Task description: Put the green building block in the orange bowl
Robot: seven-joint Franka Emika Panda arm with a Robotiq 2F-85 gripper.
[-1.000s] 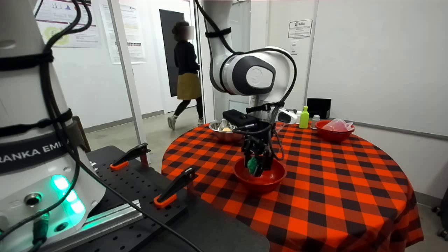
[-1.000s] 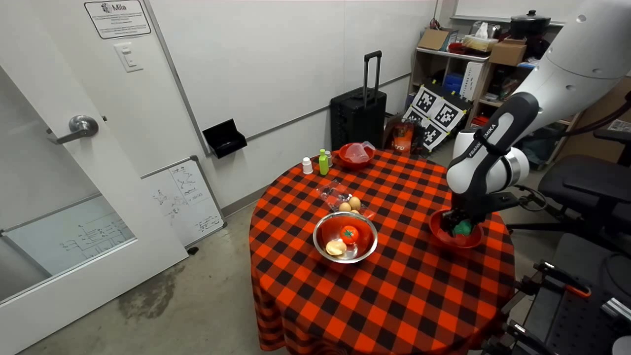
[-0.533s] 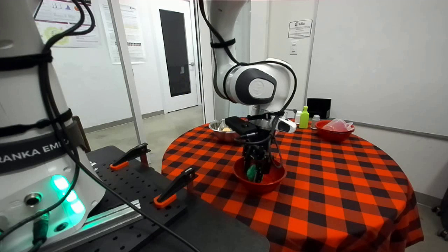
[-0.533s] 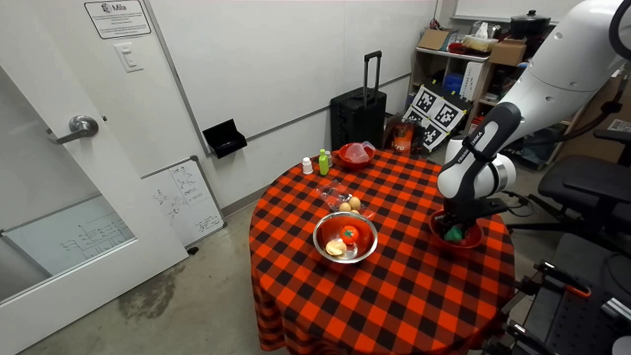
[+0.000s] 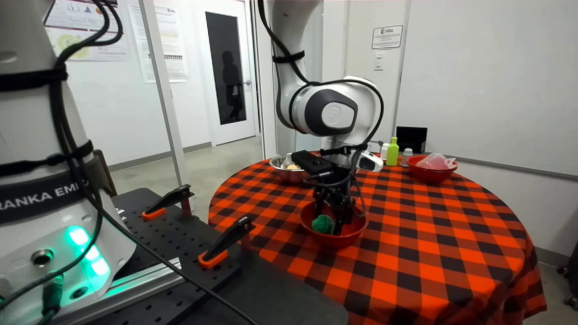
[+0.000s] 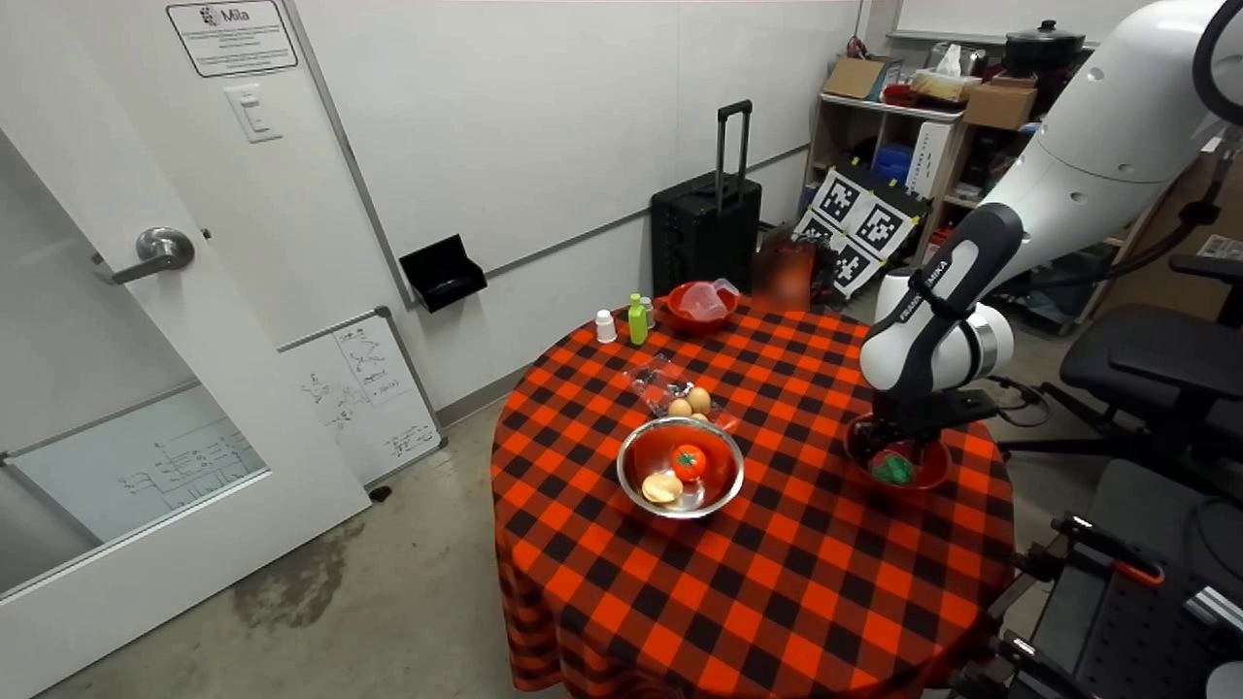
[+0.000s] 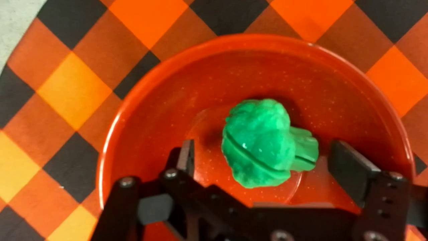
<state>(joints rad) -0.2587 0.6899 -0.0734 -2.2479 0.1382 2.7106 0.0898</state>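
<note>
The green block (image 7: 260,144), broccoli-shaped, lay on its side inside the orange bowl (image 7: 207,70) (more red-orange), between the fingers (image 7: 352,174) of the pincer (image 7: 264,154). Head pointed toward one finger, stem toward the other; wrist view showed a gap on both sides. The pincer was spread wide, holding nothing, fingers reaching down inside the rim.

Change: half a second back the green block was tucked between the fingers, in both exterior views; now it sat free, fingers parted around it. The arm (image 5: 332,113) was lower than a second back, about level with the half-second frame. The person walking by the door (image 5: 244,45) a second back had gone from that spot; a dark figure (image 5: 231,76) showed in its glass.

The worktop (image 6: 806,563): round, red-and-black checked cloth (image 5: 433,253). In an exterior view, a steel bowl (image 6: 719,476) held a tomato (image 6: 688,462) and a pale halved piece (image 6: 662,487); eggs (image 6: 698,399) lay just beyond its rim on clear packaging (image 6: 653,377). Farther off stood a yellow-green bottle (image 6: 637,320), upright, a white container (image 6: 605,326) beside it, and another red bowl (image 6: 691,326) with a translucent jug (image 6: 704,301) inside.

Room: whiteboard (image 6: 544,116), black suitcase (image 6: 704,228) near it, cluttered shelves (image 6: 893,109), office chair (image 6: 1156,349).
</note>
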